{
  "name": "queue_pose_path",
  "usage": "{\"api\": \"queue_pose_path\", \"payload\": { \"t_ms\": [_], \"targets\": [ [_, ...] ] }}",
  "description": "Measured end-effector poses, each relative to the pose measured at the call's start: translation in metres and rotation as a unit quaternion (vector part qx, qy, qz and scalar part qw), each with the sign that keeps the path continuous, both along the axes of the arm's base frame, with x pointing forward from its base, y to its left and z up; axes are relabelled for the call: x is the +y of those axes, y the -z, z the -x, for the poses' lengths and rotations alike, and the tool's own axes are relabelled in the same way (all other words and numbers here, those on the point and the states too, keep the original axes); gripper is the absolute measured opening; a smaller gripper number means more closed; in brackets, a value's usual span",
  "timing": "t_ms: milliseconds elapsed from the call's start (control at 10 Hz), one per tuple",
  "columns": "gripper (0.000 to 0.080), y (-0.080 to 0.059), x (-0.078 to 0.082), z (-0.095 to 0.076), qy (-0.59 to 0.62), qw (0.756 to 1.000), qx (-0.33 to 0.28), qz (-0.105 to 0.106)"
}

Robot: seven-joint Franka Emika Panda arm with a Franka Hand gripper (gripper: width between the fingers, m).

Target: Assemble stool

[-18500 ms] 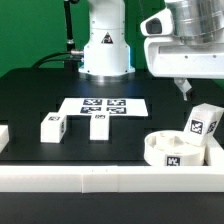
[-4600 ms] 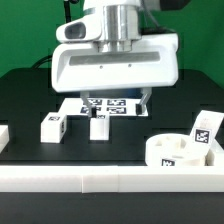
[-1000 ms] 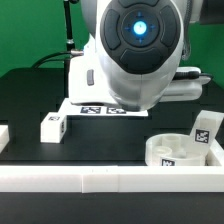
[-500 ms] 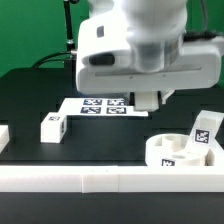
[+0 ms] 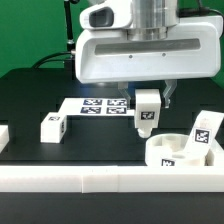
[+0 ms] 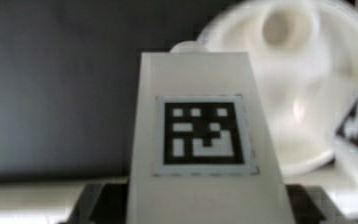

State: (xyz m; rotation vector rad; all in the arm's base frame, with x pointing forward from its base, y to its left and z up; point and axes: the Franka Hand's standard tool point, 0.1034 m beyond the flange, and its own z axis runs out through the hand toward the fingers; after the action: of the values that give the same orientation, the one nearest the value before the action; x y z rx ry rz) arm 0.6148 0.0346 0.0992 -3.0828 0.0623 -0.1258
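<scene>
White leg (image 5: 147, 116) clamped upright in pincer (image 5: 147, 98) | round seat (image 5: 168, 152) just beside | another leg (image 5: 53, 127) well apart

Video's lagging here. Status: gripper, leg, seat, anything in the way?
Gripper shut on leg. Leg upright, just to the exterior view's left of the seat. Second leg rests at seat's rim, exterior view's right; nothing between.

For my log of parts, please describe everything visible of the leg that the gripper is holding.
The leg is a short, blocky white piece, plastic by its look, with a black-and-white square tag on one face. It is held roughly upright in the gripper, apparently off the black table, near the round seat but not touching it. Only the gripper touches it.
</scene>
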Motion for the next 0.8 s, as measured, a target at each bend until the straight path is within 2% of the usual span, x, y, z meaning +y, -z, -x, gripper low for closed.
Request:
{"api": "queue_pose_path", "payload": {
  "t_ms": [200, 400, 500, 800],
  "targets": [
    [0.0337, -0.004, 0.007, -0.011, -0.004, 0.994, -0.107, 0.011],
    [0.0337, -0.010, 0.011, -0.017, -0.002, 0.982, -0.188, 0.016],
    [0.0337, -0.003, 0.015, -0.010, -0.004, 0.986, -0.165, 0.013],
    [0.0337, 0.003, 0.016, -0.003, -0.007, 0.987, -0.159, 0.015]
  ]
}}
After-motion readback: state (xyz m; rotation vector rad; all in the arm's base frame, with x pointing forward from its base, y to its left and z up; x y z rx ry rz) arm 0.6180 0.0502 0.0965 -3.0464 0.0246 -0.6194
